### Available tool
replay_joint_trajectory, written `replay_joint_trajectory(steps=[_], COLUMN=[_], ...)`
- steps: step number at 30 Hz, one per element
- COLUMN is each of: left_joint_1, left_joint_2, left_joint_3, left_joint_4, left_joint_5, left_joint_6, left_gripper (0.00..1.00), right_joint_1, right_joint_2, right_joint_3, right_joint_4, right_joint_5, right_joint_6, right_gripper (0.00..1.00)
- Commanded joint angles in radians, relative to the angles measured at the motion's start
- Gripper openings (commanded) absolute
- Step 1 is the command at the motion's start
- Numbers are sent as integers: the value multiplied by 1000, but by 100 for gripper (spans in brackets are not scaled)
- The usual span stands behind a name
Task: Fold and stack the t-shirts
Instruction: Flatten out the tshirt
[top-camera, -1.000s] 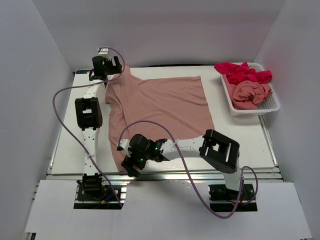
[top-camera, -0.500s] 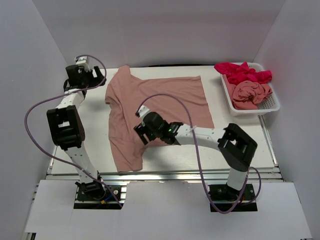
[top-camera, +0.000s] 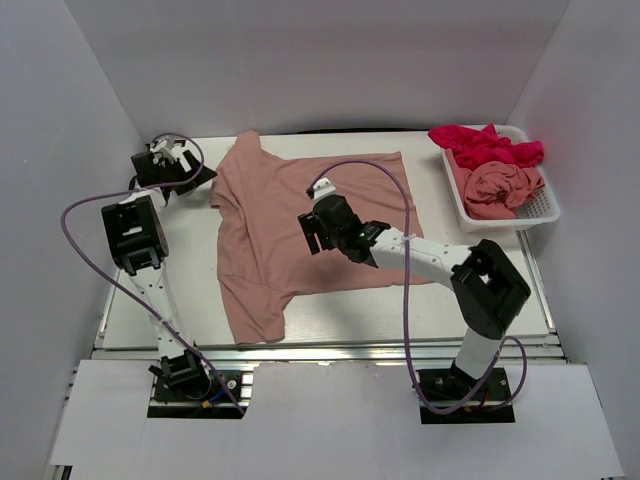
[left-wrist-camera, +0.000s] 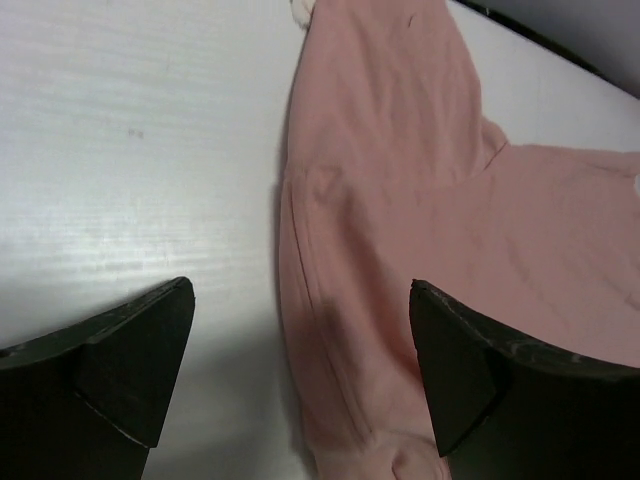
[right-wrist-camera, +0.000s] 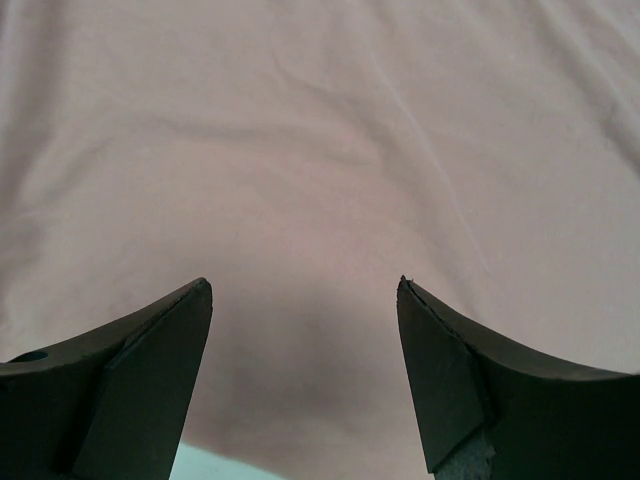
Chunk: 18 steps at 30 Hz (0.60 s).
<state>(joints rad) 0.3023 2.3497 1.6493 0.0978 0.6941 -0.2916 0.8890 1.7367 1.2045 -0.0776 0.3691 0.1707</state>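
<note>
A dusty salmon-pink cotton t-shirt (top-camera: 330, 200) is laid out flat in the middle of the flat white table (top-camera: 480, 290), so that it can be folded. Its neck is pointed to 9 o'clock and its bottom hem to 3 o'clock. One short sleeve is stretched to 12 o'clock and the other to 6 o'clock.

The left gripper (top-camera: 195, 178) is held at the shirt's 10 o'clock corner, just beside the far sleeve. Its jaws are spread wide and nothing is pinched. It is probably put there so that this edge can be grabbed.

The right gripper (top-camera: 318, 238) is held low over the middle of the shirt. Its jaws are spread wide too, and only smooth pink cloth is seen between them. The cloth is not touched.

A white mesh plastic basket (top-camera: 545, 212) is kept at 2 o'clock, well apart from the flat shirt. A bright magenta-red t-shirt (top-camera: 485, 145) and a crumpled salmon-pink t-shirt (top-camera: 500, 188) are bunched up in it. No folded pile is seen, so the job is judged to be near its start.
</note>
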Motion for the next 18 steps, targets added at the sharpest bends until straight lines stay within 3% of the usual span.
replay_joint_trajectory(steps=[1, 6, 13, 18], left_joint_1=[-8, -20, -68, -159], left_joint_2=[88, 184, 184, 250], left_joint_3=[87, 136, 165, 352], left_joint_4=[28, 109, 3, -156], left_joint_5=[64, 148, 143, 101], left_joint_6=[-81, -214, -121, -31], left_gripper=[98, 98, 98, 96], right_joint_1=[-2, -10, -22, -21], right_joint_2=[49, 73, 87, 99], right_joint_3=[50, 86, 93, 93], right_joint_4=[1, -8, 18, 27], right_joint_5=[16, 47, 27, 27], right_joint_6=[19, 12, 12, 21], right_gripper=[79, 79, 74, 71])
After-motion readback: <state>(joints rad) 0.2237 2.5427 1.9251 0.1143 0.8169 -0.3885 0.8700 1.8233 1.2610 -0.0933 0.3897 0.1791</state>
